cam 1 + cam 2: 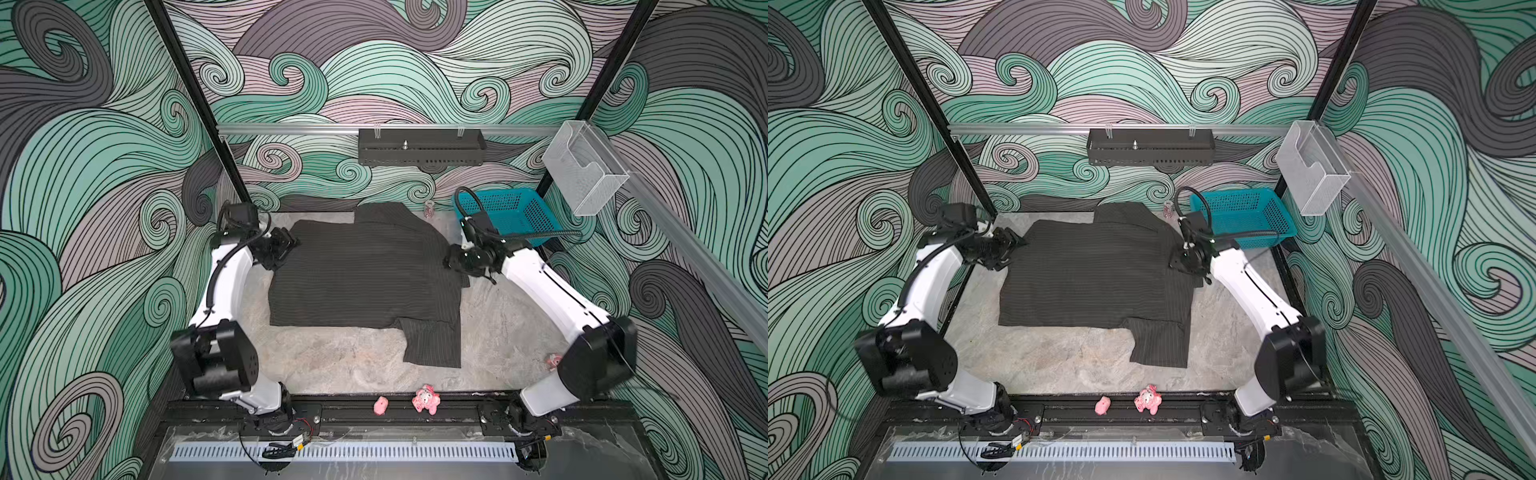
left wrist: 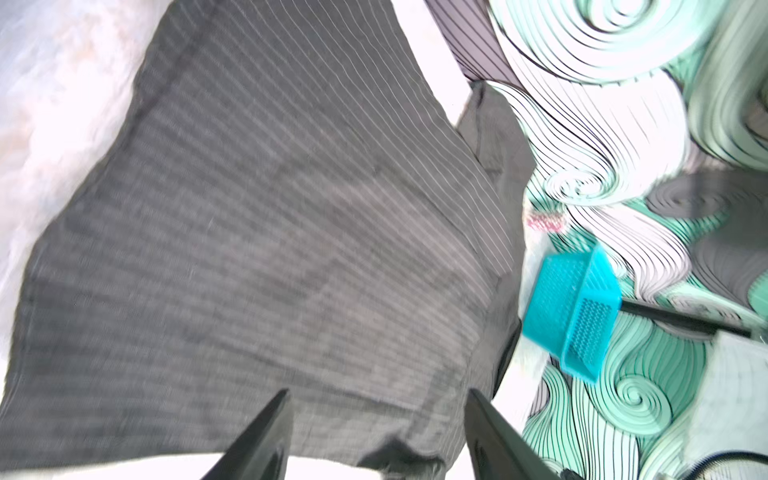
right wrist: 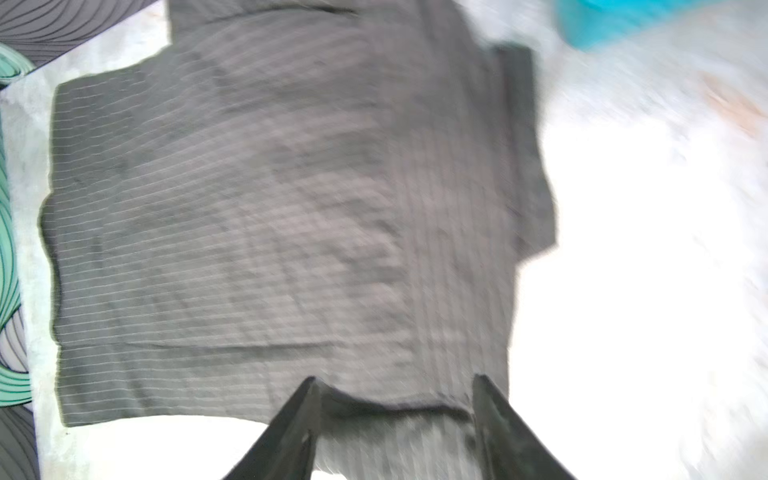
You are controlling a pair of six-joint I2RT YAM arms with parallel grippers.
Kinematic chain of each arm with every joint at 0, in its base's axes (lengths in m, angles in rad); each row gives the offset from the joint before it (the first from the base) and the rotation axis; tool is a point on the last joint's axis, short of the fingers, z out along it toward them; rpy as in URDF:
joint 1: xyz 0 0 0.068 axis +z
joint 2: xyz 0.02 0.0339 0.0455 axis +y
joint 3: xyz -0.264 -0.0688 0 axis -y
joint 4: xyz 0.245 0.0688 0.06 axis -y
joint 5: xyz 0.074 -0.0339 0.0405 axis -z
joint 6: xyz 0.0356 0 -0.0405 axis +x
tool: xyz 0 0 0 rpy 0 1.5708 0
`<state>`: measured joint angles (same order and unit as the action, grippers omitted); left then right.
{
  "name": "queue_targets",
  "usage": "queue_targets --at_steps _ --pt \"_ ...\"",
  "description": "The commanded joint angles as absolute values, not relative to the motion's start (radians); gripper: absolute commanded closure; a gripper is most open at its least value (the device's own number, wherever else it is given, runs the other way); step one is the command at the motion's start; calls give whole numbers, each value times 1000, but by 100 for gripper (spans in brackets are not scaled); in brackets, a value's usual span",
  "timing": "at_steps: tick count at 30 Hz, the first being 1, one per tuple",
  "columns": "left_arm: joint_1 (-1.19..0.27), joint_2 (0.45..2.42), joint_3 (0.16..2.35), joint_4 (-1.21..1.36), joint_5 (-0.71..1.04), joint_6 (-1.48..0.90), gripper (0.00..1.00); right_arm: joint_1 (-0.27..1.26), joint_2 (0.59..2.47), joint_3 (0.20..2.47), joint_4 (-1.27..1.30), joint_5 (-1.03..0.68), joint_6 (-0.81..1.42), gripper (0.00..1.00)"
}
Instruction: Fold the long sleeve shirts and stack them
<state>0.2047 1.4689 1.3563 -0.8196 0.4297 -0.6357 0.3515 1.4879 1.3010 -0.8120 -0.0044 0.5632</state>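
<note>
The long sleeve shirt (image 1: 361, 274) (image 1: 1092, 278) is dark charcoal with thin pale pinstripes. It lies flat on the table as a rough rectangle, with one flap (image 1: 434, 340) sticking out toward the front edge. My left gripper (image 1: 291, 243) (image 1: 1017, 243) is at the shirt's left edge. In the left wrist view its jaws (image 2: 378, 392) stand wide apart over the cloth (image 2: 270, 208). My right gripper (image 1: 449, 262) (image 1: 1173, 264) is at the shirt's right edge. Its jaws (image 3: 395, 378) are also apart, and a ridge of cloth (image 3: 270, 208) lies between them.
A blue mesh basket (image 1: 511, 214) stands at the back right, behind my right arm. A small jar (image 1: 429, 209) sits by the back wall. Two pink toys (image 1: 426, 399) (image 1: 380, 406) lie on the front rail. A black shelf (image 1: 419, 147) and a light grey mesh box (image 1: 582, 170) hang on the walls.
</note>
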Motion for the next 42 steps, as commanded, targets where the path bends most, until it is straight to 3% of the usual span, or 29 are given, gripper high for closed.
queue_targets --at_steps 1,9,18,31,42 --pt "219 1451 1215 -853 444 -588 33 295 1449 1113 -872 11 625 47" --pt "222 1357 1144 -876 466 -572 34 260 1460 965 -828 5 622 59" --pt "224 1312 1158 -904 457 -563 34 277 1659 988 -763 -30 617 60" --pt "227 1297 1191 -926 463 -557 34 336 1701 1043 -775 -26 627 55" --pt "242 1289 1206 -936 464 -543 34 339 1800 1048 -748 -23 618 62"
